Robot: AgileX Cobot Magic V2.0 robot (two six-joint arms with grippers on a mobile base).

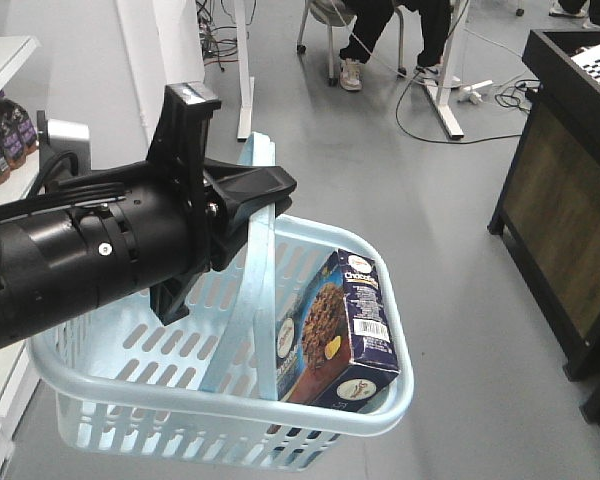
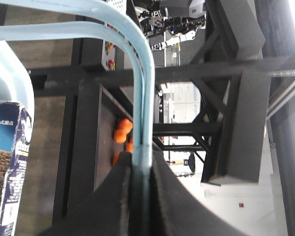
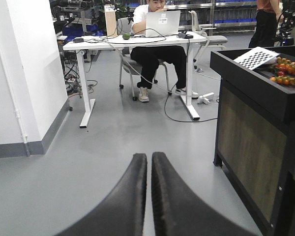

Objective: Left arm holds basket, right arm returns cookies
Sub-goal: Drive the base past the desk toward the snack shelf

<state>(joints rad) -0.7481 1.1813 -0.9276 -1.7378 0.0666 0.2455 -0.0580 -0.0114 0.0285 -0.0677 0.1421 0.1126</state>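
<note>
While the left hand [image 1: 270, 190] grips the handle [image 1: 263, 260] of the blue basket [image 1: 230, 418], with the cookie box [image 1: 335, 330] standing on end inside at lower centre of the front view, the right hand [image 3: 149, 167], closed and holding nothing, seemingly must next open and reach in for it.

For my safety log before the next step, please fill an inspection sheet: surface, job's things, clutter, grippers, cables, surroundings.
Surface: white desk in the background; grey floor below the basket.
Job's things: basket hangs by its handle; cookies stand inside it.
Clutter: bottles on the shelf; tomatoes on the black counter.
Grippers: left gripper, jaws shut on the handle; right gripper, jaws shut, empty.
Cables: cables loose on the floor under the white desk.
Surroundings: seated person with laptop.
</note>
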